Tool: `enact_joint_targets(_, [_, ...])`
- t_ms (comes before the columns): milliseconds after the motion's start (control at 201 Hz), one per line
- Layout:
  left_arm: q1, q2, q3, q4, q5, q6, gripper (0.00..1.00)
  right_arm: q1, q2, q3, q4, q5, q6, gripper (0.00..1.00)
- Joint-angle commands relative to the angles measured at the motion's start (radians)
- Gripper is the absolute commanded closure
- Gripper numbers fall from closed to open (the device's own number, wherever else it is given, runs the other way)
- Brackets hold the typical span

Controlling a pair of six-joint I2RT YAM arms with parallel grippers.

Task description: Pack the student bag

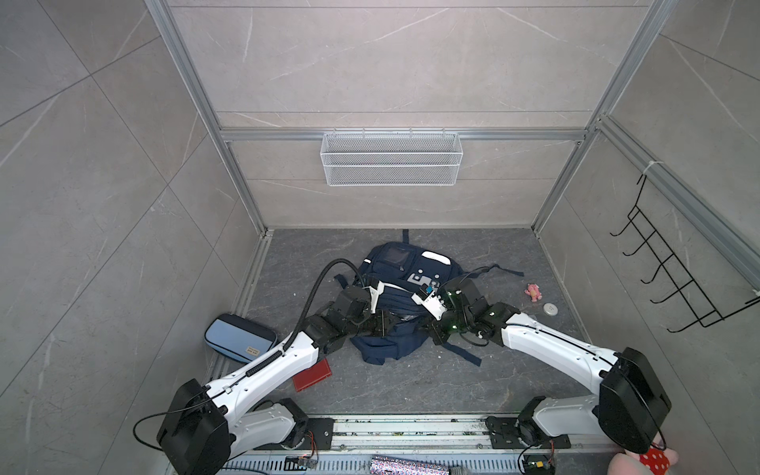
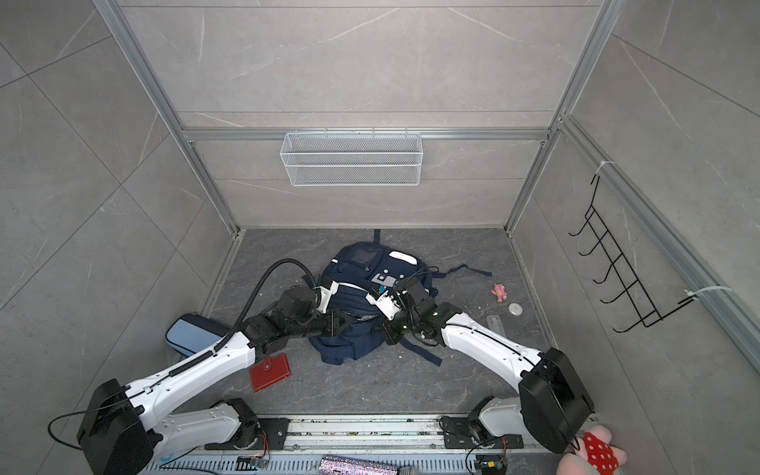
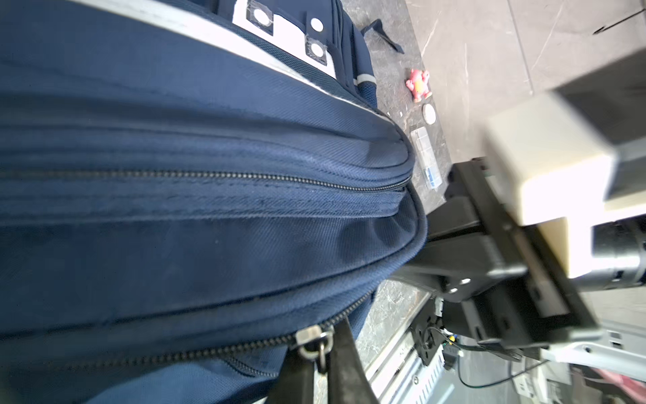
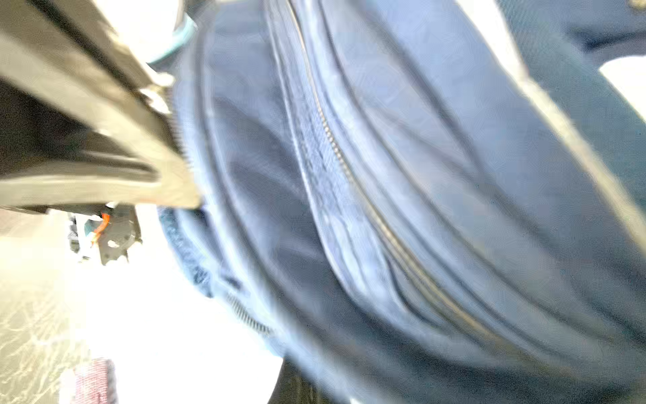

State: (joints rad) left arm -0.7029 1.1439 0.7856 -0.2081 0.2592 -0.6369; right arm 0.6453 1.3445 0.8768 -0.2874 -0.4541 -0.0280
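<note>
Slumping in the middle of the floor (image 1: 411, 390) in both top views, the student bag (image 1: 395, 267) had both arms crowded onto its near edge. The left gripper (image 1: 380, 325) was at about 7 o'clock of the bag and the right gripper (image 1: 437, 335) at about 5 o'clock. The pencil case (image 1: 240, 337) at 8 o'clock, the red wallet (image 2: 269, 372) at 7 o'clock and the pink toy (image 1: 534, 292) at 3 o'clock all lay outside the bag, so packing looked barely begun. Because the bag was soft and unpinned, a tug from either arm could have dragged it across the floor, perhaps onto the wallet, instead of working the opening.

In the left wrist view, the left gripper (image 3: 325, 349) was clamped with the zip pull (image 3: 316, 344) between its fingers, at the edge of the student bag (image 3: 174, 140). How far that zip was run I could not tell. The hold was on a small, dangling metal tab. A pull off the line of the teeth could have jammed the slider or let the tab slide free.

In the right wrist view everything was badly smeared, with only the student bag (image 4: 419, 175) and its seams readable. The right gripper's jaws were together, but whether they pinched any fabric I could not tell. If they held nothing, the bag had no anchor against the left arm's pull.
</note>
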Motion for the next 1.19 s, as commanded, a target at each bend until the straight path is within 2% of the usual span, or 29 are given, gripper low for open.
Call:
enact_joint_targets(0, [0.063, -0.078, -0.015, -0.144, -0.013, 0.021, 0.92, -0.072, -0.020, -0.026, -0.032, 0.139, -0.016, 1.00])
enact_joint_targets(95, [0.080, -0.085, -0.014, -0.176, -0.004, 0.040, 0.88, -0.076, -0.018, -0.023, -0.036, 0.144, -0.021, 1.00])
enact_joint_targets(179, [0.089, -0.085, -0.019, -0.200, 0.000, 0.047, 0.79, -0.079, -0.022, -0.020, -0.033, 0.147, -0.024, 1.00])
enact_joint_targets(453, [0.100, -0.107, -0.055, -0.198, -0.002, 0.040, 0.60, -0.081, -0.032, -0.026, -0.054, 0.128, -0.043, 1.00])
enact_joint_targets(607, [0.098, -0.109, -0.051, -0.221, 0.045, 0.093, 0.48, -0.080, -0.047, -0.019, -0.087, 0.109, -0.058, 1.00])
enact_joint_targets(812, [0.095, -0.141, -0.111, -0.237, 0.030, 0.211, 0.51, -0.079, -0.047, -0.014, -0.100, 0.079, -0.049, 1.00])
enact_joint_targets(981, [0.082, -0.064, -0.099, -0.217, 0.043, 0.303, 0.54, -0.079, -0.048, -0.003, -0.121, 0.074, -0.055, 0.76])
enact_joint_targets(1056, [0.082, -0.013, -0.065, -0.213, 0.013, 0.337, 0.53, -0.078, -0.041, 0.006, -0.131, 0.077, -0.056, 0.71])
enact_joint_targets(1190, [0.081, 0.068, -0.028, -0.193, -0.013, 0.409, 0.49, -0.078, -0.038, 0.023, -0.135, 0.075, -0.050, 0.68])
